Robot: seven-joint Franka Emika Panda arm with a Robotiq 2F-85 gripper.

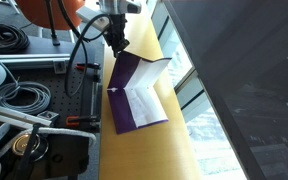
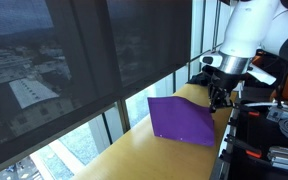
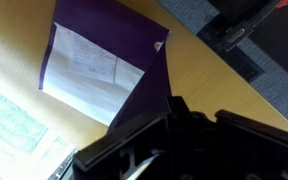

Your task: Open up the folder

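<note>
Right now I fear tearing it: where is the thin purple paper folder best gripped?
Pinch the purple folder at its raised cover's free edge, coming from the side away from the window; that flap tilts up off the white sheet.

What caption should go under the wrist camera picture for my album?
The tool holds up the cover of the purple folder, showing a white sheet inside.

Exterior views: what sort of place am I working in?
Likely a lab or office on an upper floor: shaded windows overlooking city rooftops, a long wooden counter along them, and coiled cables beside the arm.
</note>
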